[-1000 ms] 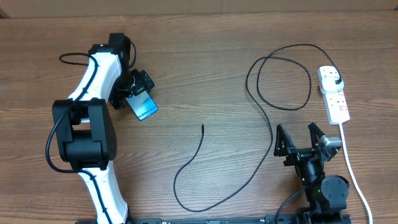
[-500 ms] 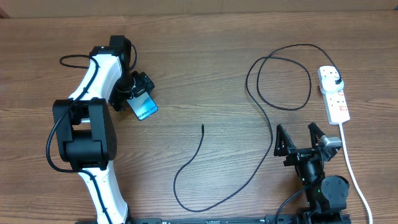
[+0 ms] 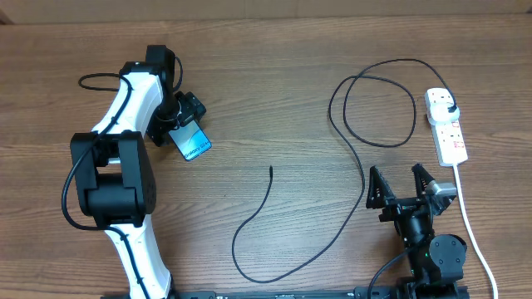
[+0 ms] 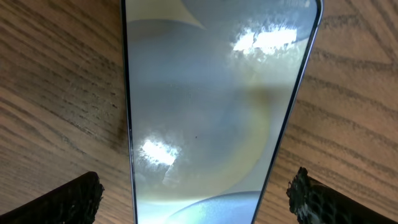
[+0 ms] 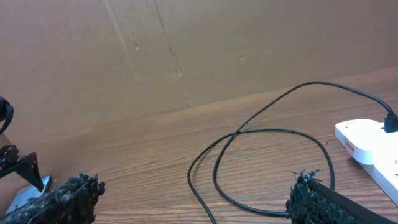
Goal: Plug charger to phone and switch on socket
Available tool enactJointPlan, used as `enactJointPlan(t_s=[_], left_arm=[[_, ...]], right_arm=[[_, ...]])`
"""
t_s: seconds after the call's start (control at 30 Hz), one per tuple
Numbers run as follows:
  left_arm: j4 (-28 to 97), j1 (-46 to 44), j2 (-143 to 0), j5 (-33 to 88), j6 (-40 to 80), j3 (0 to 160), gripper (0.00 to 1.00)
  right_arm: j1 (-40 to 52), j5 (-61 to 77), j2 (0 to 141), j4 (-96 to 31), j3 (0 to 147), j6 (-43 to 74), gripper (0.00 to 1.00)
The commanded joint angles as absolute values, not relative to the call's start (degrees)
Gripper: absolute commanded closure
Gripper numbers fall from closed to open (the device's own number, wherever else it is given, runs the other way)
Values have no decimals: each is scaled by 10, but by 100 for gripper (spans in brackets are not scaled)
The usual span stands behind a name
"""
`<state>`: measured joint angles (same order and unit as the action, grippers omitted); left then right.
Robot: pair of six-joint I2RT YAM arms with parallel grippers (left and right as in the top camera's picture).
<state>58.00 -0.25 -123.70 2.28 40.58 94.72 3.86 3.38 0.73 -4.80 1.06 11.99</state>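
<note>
The phone (image 3: pixel 194 144) lies flat on the table at the left, its light-blue screen (image 4: pixel 211 112) lit. My left gripper (image 3: pixel 181 123) hovers open over its far end, and in the left wrist view each of the fingertips (image 4: pixel 65 200) stands clear of a long edge of the phone. The charger cable (image 3: pixel 249 241) runs from its free tip (image 3: pixel 271 169) mid-table in a long curve and a loop (image 5: pixel 267 155) to a black plug (image 3: pixel 450 105) in the white socket (image 3: pixel 451 137). My right gripper (image 3: pixel 403 187) is open and empty near the front edge, left of the socket.
The socket's thick white cord (image 3: pixel 474 232) runs down the right side past my right arm. A brown cardboard wall (image 5: pixel 186 50) closes off the far side of the table. My left arm's white links (image 3: pixel 125 108) lie along the left of the table.
</note>
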Motion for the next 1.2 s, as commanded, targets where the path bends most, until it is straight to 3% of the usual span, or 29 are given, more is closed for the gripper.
enactJointPlan(t_s=[0.0, 1.17], left_arm=[[578, 0, -1244, 13, 427, 943, 0], [538, 0, -1244, -20, 429, 909, 0]], right_arm=[[42, 26, 2, -47, 4, 117, 0], [42, 26, 2, -47, 4, 117, 0]])
